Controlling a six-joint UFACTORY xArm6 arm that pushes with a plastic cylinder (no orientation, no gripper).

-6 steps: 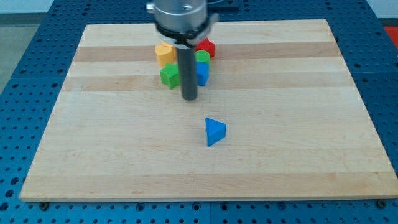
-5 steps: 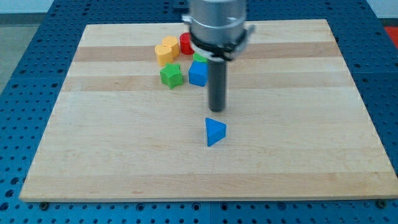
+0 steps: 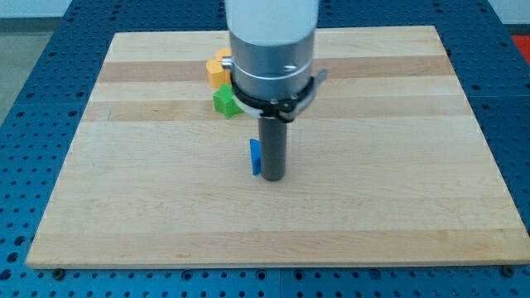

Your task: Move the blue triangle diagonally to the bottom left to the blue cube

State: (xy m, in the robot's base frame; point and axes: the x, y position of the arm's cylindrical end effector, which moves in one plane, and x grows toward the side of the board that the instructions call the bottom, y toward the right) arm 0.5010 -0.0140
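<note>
Single camera view, no second view to overlap. Looks down at slant from beyond wooden board point(image 3: 124, 207) near edge, facing toward its far edge. Mid distance: nearly whole board in frame, blue perforated table point(image 3: 25, 124) visible around board.

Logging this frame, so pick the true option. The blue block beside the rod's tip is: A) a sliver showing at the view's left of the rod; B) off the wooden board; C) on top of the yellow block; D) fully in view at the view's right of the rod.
A: only a narrow strip of the blue triangle shows, right against the view's left side of the rod just above my tip; the rod hides the rest.
</note>
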